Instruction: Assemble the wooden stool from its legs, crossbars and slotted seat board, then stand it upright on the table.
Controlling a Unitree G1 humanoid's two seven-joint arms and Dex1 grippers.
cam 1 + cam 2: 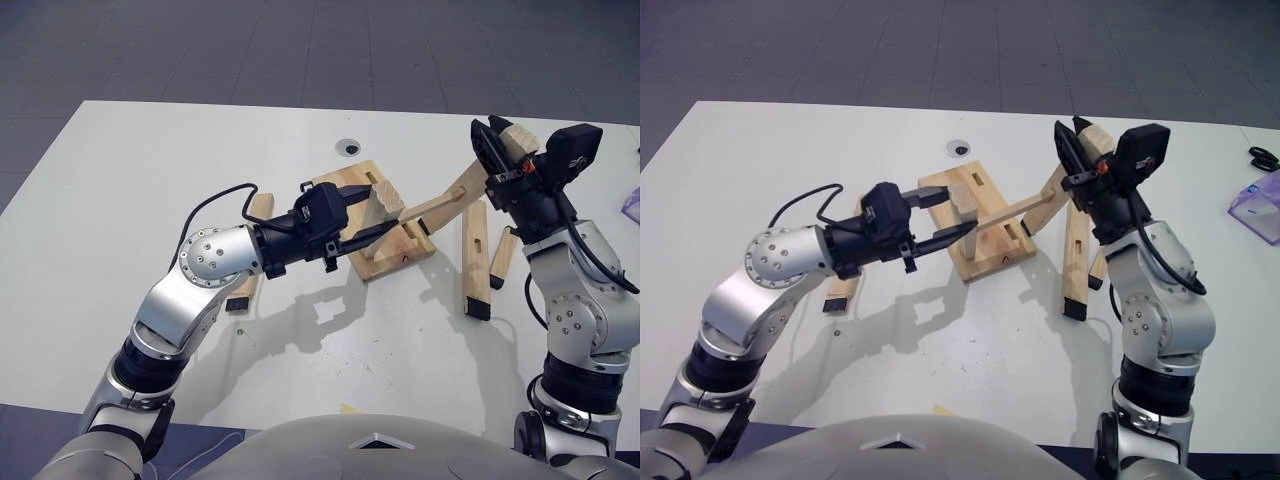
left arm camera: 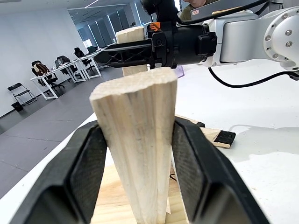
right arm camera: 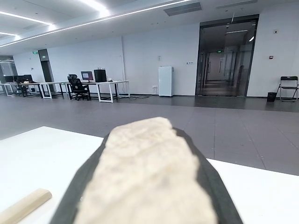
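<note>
White table (image 1: 120,200) in an open office hall carries the slotted seat board (image 1: 395,262) at its centre. The left gripper (image 1: 383,208) clamps a short leg (image 2: 138,140) over the board; its wrist view shows both pads (image 2: 88,172) pressed against the wood. The right gripper (image 1: 1080,145), raised at far right, grips a tilted leg (image 1: 462,185), and a crossbar (image 1: 1010,212) slants from it towards the board. The head views add a left loose leg (image 1: 250,262) and a right loose leg (image 1: 477,260).

The leg (image 2: 135,158) clamped in the left end effector (image 2: 135,125) runs off the left wrist view's bottom edge, which cuts off its lower end. In the right wrist view, the other leg (image 3: 149,186) in the right end effector (image 3: 147,149) is blurred and cut off below. The left arm covers the middle of a third leg (image 1: 261,208) on the surface (image 1: 120,200).
</note>
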